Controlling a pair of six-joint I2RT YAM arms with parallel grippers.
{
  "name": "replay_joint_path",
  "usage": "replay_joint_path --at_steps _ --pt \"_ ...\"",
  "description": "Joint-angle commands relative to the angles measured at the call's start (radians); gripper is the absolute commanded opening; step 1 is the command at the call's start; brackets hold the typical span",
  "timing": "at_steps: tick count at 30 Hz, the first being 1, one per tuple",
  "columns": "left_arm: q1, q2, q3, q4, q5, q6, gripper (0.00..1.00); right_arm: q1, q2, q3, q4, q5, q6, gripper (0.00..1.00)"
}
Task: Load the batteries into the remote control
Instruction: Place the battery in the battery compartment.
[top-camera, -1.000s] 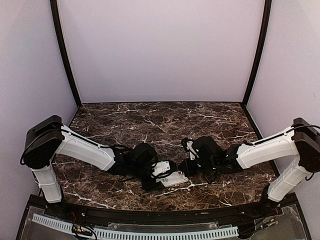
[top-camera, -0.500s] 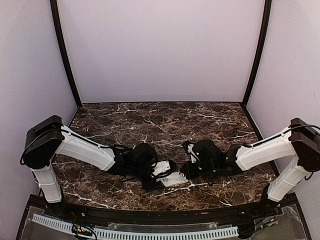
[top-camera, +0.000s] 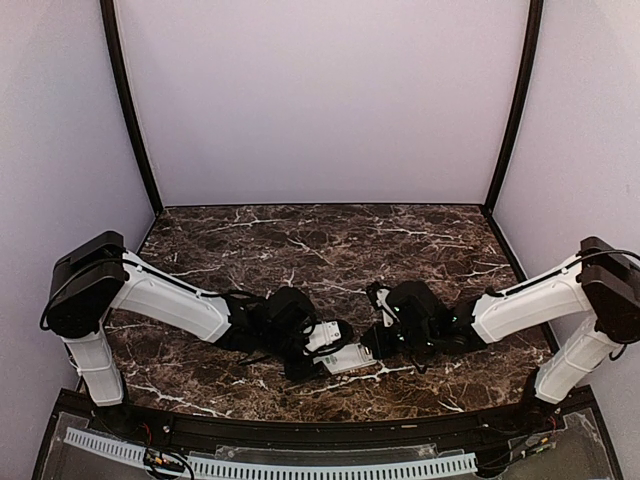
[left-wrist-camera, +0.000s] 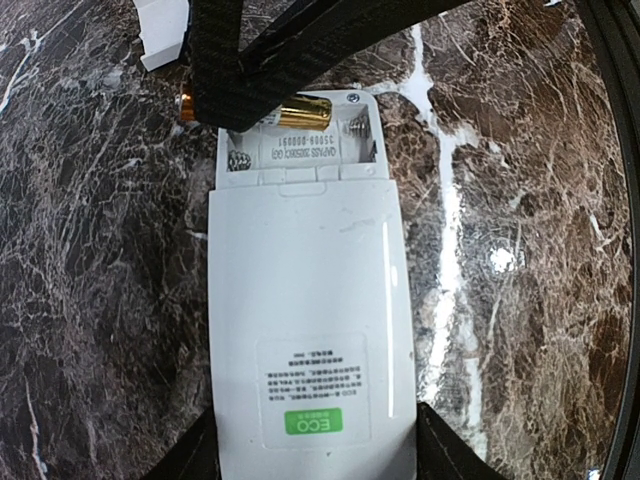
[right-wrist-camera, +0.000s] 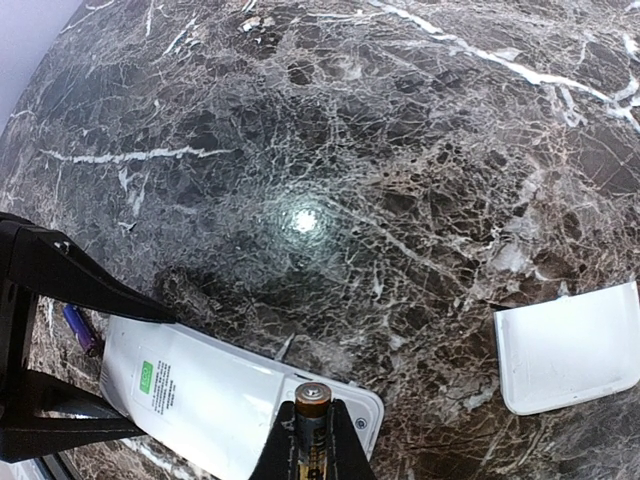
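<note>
The dark marble table (top-camera: 300, 240) bears the remote control (left-wrist-camera: 310, 330), back up, between the left gripper's (left-wrist-camera: 315, 455) fingers. A white cover (right-wrist-camera: 570, 345) lies to the right of the right gripper (right-wrist-camera: 312, 440), and a purple battery (right-wrist-camera: 78, 327) to its left.

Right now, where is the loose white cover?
The cover lies on the table at the right edge of the right wrist view, apart from the remote control.
</note>
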Motion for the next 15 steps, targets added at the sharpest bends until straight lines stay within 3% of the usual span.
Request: replay_joint_path --at_steps 1,15 --pt "-0.012 0.040 -0.002 -0.059 -0.007 -0.005 0.34 0.008 0.014 -0.015 0.029 0.010 -0.016 0.00" --pt "-0.013 0.041 0.002 -0.065 -0.025 -0.001 0.33 0.021 0.039 -0.053 0.027 -0.007 -0.018 0.00"
